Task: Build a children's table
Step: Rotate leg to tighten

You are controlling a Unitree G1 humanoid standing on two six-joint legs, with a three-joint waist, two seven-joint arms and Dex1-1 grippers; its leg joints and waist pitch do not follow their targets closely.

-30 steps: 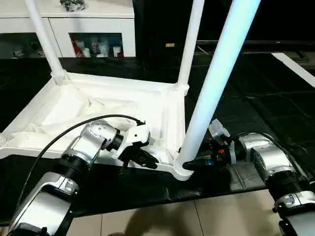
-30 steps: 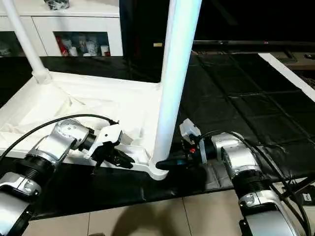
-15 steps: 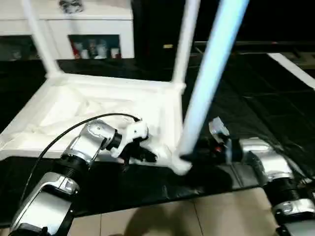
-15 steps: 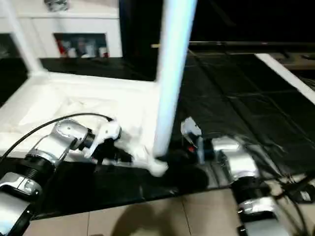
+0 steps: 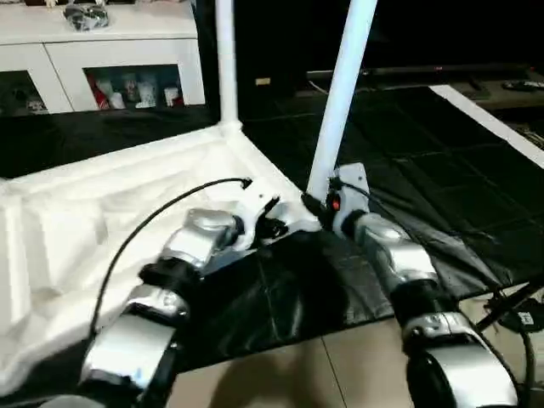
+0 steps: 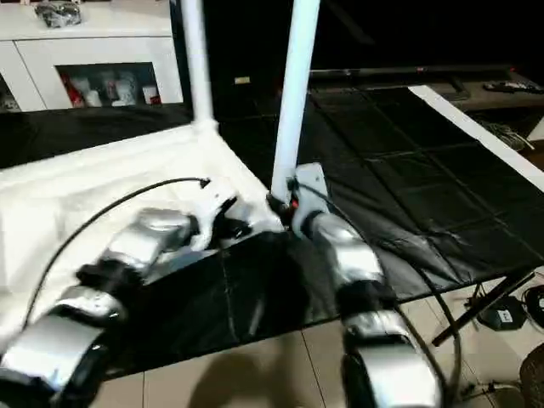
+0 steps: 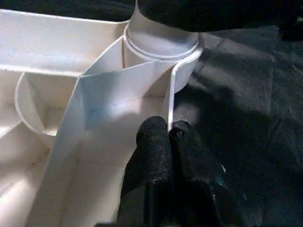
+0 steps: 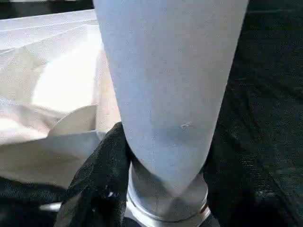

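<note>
At nine o'clock we see the table top (image 5: pixel 93 221) lying upside down on the black mat (image 5: pixel 408 161), ribs up. Our left gripper (image 7: pixel 169 134) is pinched shut on the top's thin rim wall, beside the near corner socket (image 7: pixel 161 52). Toward three o'clock, our right gripper (image 8: pixel 163 156) clasps the base of the upright leg (image 5: pixel 340 93) standing in that socket. Another leg (image 5: pixel 225 59) rises at twelve o'clock.

You have: white glass-door cabinet (image 5: pixel 127 72) with small items behind its glass; black mat on a raised work table; tan floor tiles (image 5: pixel 297 374).
</note>
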